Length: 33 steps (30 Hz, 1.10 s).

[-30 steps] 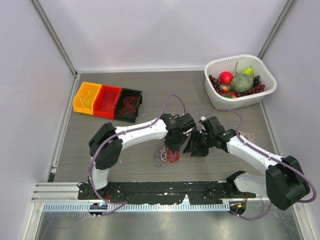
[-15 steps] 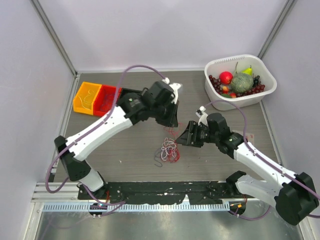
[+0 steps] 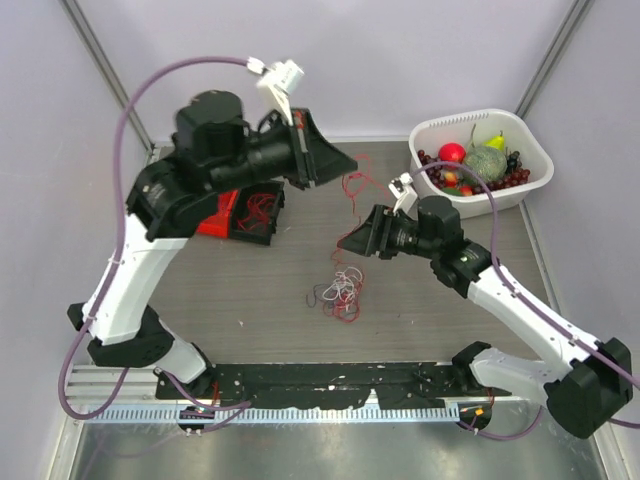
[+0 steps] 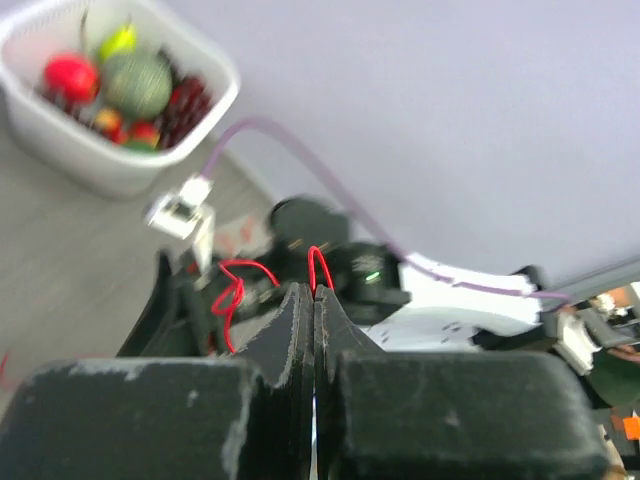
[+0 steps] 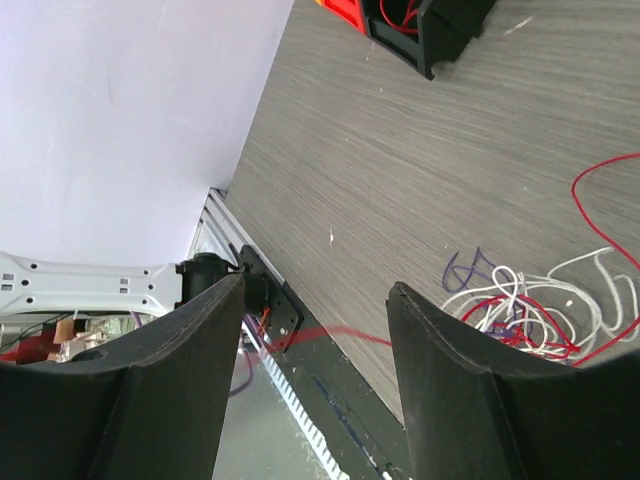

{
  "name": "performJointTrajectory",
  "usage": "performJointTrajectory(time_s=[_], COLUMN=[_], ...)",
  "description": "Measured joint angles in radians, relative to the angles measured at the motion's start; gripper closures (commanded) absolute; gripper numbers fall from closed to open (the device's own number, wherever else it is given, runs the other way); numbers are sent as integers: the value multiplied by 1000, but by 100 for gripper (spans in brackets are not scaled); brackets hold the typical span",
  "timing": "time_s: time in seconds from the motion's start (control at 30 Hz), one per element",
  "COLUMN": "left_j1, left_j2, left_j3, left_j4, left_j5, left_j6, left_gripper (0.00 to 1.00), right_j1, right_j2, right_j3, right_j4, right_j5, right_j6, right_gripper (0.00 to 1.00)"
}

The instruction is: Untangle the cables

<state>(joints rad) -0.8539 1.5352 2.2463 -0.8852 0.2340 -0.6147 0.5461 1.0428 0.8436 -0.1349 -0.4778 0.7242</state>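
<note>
Left wrist shows left tool [image 4: 313, 292] pinching red cable [image 4: 231, 296]

Our left arm [image 3: 130, 270] is raised high, and our left gripper [image 4: 313, 292] is pinched tight on a red cable [image 4: 245, 264]. Our right gripper [image 5: 315, 288] sits lower, fingers spread wide.

Fruit basket [image 3: 525, 192], red bin [image 3: 215, 222], black bin [image 3: 255, 238]

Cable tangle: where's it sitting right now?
Top view: the cable tangle lies on the table, just below-left of the open right gripper; one red strand is pinched in the shut left gripper.
</note>
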Motion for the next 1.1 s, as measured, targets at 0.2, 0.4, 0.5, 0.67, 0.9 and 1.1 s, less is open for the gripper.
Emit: performJointTrajectory(time_s=[0.2, 0.4, 0.5, 0.67, 0.9, 1.1], left_j1=[34, 82, 118, 177, 194, 203], left_j2=[-10, -6, -6, -4, -21, -81], left_j3=[127, 127, 139, 217, 304, 211], left_j4=[163, 341, 435, 582, 757, 763], left_j5=[95, 198, 237, 265, 263, 227], left_j6=[-76, -206, -277, -390, -476, -473], left_gripper=[100, 100, 100, 100, 100, 100], right_j1=[55, 71, 71, 70, 59, 51], right_j2=[126, 253, 328, 401, 403, 315], right_j3=[-10, -69, -112, -212, -240, -127], right_j4=[95, 193, 203, 182, 97, -116], right_j5=[2, 40, 63, 102, 156, 190], right_j6=[42, 117, 136, 146, 113, -27], right_gripper=[36, 37, 38, 38, 38, 36])
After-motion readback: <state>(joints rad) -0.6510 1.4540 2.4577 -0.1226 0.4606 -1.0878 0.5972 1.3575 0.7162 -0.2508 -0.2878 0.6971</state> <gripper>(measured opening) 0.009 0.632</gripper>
